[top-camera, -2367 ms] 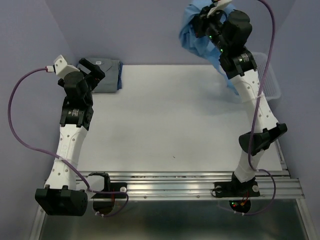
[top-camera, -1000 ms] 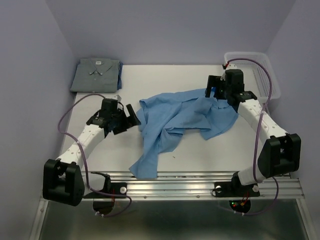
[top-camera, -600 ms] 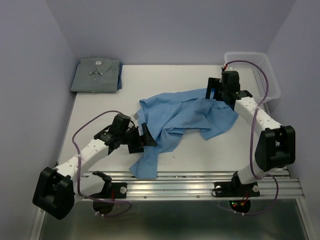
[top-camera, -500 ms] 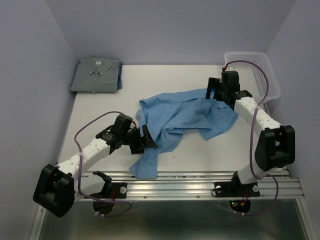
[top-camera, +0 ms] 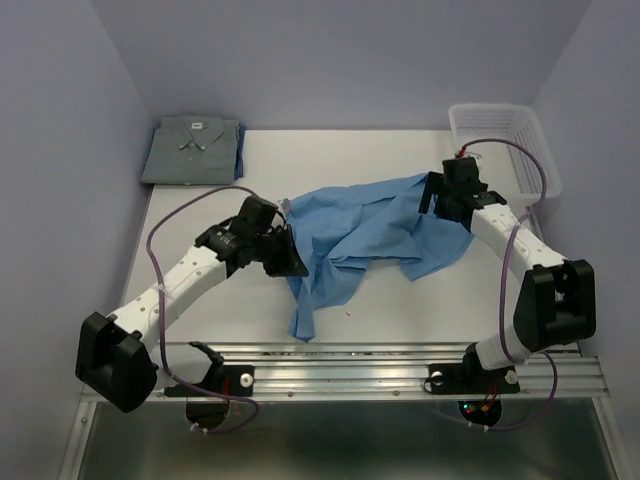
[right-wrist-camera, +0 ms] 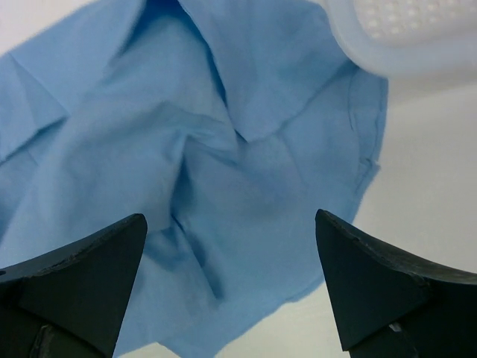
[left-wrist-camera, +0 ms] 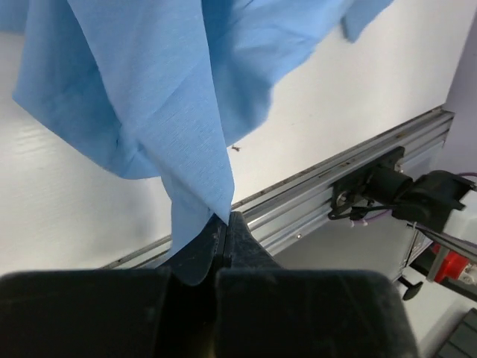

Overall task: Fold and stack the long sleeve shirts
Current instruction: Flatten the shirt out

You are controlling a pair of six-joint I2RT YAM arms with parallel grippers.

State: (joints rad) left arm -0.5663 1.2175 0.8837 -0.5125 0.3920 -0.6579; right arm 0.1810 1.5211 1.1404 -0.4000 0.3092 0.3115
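I see left gripper (left-wrist-camera: 223, 224) clamped on sky-blue shirt (top-camera: 370, 225), maybe a sleeve edge; right gripper (right-wrist-camera: 229, 224) fingers wide apart over it. Grey shirt (top-camera: 192, 148) folded, far-left corner.

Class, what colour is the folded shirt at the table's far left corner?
The folded shirt is dull grey, seen best in the top external view.

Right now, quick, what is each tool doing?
Left tool: closed on the blue shirt.
Right tool: open, holding nothing.

White mesh basket (top-camera: 497, 108) sits at the table's (top-camera: 330, 160) far right corner.
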